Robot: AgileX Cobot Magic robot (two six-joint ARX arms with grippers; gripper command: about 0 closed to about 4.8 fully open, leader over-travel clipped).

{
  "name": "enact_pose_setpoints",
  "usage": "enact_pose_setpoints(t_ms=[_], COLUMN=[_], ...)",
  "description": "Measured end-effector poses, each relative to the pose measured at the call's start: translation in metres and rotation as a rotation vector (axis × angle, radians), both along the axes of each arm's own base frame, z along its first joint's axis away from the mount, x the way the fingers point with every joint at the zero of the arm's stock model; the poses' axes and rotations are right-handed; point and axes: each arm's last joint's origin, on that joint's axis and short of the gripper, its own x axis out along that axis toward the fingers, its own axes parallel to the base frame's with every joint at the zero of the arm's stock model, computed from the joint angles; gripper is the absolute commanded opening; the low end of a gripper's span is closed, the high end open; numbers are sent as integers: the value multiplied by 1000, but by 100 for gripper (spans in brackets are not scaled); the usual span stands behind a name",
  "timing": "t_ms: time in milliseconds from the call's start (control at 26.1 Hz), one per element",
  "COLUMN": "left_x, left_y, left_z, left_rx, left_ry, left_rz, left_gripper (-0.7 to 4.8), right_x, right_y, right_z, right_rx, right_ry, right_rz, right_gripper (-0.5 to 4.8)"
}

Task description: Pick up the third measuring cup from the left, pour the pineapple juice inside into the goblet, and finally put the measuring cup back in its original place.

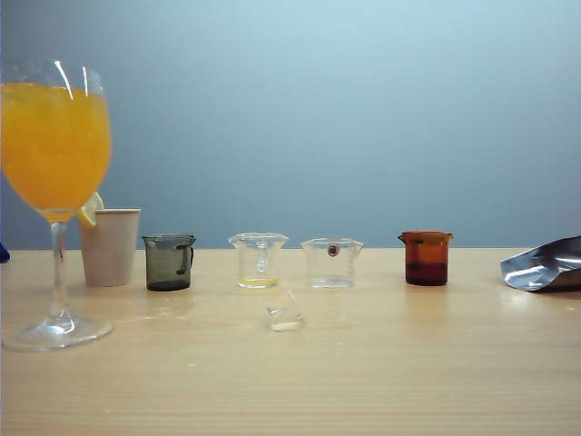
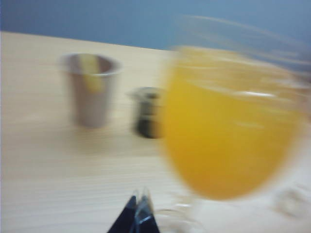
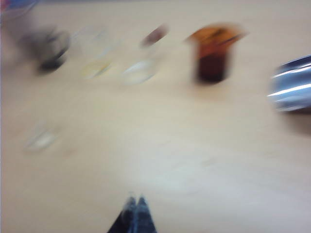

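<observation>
The third measuring cup (image 1: 332, 262), clear with a small reddish dot under its flared rim, stands upright in the row on the table and looks clear to its bottom. The pineapple juice is out of view. The tall goblet (image 1: 54, 145) at the far left holds deep orange liquid; it fills the blurred left wrist view (image 2: 228, 121). Neither arm shows in the exterior view. My left gripper (image 2: 137, 199) is shut and empty, raised above the table near the goblet. My right gripper (image 3: 135, 199) is nearly shut, well short of the third measuring cup (image 3: 141, 68).
In the row stand a white paper cup (image 1: 110, 246), a dark grey cup (image 1: 169, 262), a narrower clear cup (image 1: 258, 260) with a thin yellow layer, and an amber cup (image 1: 426, 258). A small clear piece (image 1: 285, 312) lies in front. A silver pouch (image 1: 545, 265) lies at the right.
</observation>
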Motion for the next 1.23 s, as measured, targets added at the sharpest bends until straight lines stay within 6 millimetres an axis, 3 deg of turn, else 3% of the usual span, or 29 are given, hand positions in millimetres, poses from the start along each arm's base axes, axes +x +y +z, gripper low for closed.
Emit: enact_pose_setpoints(t_ms=[230,384,1227], left_x=[3,3,3], left_y=[29,30,30], left_z=[-1,-1,-1], left_rx=[-2,-1,-1], left_ry=[8,8,8], left_rz=[291,318,318], left_gripper=[-3,-4,-4], right_x=[7,7,7], right_y=[-26,-38,-43], right_z=[3,3,3], right_rx=[8,5,4], right_ry=[-38,-39,-40], right_rz=[-294,-413,-463], right_gripper=[0,0,0])
